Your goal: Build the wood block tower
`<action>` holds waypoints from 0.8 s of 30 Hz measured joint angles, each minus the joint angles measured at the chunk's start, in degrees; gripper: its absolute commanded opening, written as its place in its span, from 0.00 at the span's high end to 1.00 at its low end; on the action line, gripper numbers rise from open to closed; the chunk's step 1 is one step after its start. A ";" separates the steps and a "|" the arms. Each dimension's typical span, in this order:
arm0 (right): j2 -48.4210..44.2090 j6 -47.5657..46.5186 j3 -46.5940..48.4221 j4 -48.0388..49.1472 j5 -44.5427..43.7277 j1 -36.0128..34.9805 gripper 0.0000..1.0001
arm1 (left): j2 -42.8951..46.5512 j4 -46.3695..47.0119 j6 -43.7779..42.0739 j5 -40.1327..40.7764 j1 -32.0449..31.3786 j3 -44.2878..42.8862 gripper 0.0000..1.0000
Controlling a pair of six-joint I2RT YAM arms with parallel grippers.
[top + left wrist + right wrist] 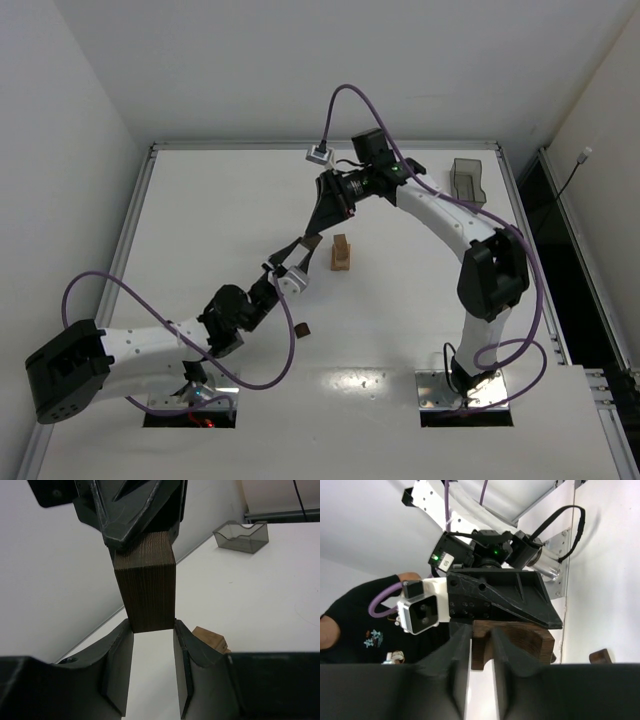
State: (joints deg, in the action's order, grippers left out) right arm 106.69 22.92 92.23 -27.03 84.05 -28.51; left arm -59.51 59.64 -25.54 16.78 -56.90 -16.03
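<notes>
My left arm (140,345) and right arm (440,215) were white with black joints, trailing purple cables (350,88); my fingers (117,665) were matte black.

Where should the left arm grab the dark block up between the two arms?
The dark block is an arch with a curved cut-out in one side, and the right jaws cover its far end. So grip the free near end, left jaws on two opposite flat sides, coming in along its length, opposite the right jaws. The left jaws flank that end now.
</notes>
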 measured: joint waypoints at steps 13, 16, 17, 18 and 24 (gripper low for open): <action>0.04 1.49 -1.05 0.85 0.39 2.29 0.40 | 2.49 -7.63 3.37 0.94 0.04 -3.10 1.00; 0.09 1.55 -1.01 1.01 0.42 5.05 0.38 | 4.98 -11.30 4.66 1.33 -0.39 -3.43 1.00; 0.15 1.55 -0.92 1.01 0.31 6.23 0.38 | 5.75 -12.33 5.22 1.53 -0.52 -3.50 1.00; 0.20 1.60 -0.74 1.01 0.07 7.58 0.38 | 6.80 -14.82 6.10 1.64 -0.74 -4.04 1.00; 0.52 1.55 1.38 1.14 -3.39 16.50 0.38 | 8.87 -34.27 15.58 2.01 -1.20 -13.88 1.00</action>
State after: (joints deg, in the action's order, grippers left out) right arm 107.22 24.47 93.60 -25.89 80.66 -12.01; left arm -50.63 25.36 -9.96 18.79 -58.11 -29.91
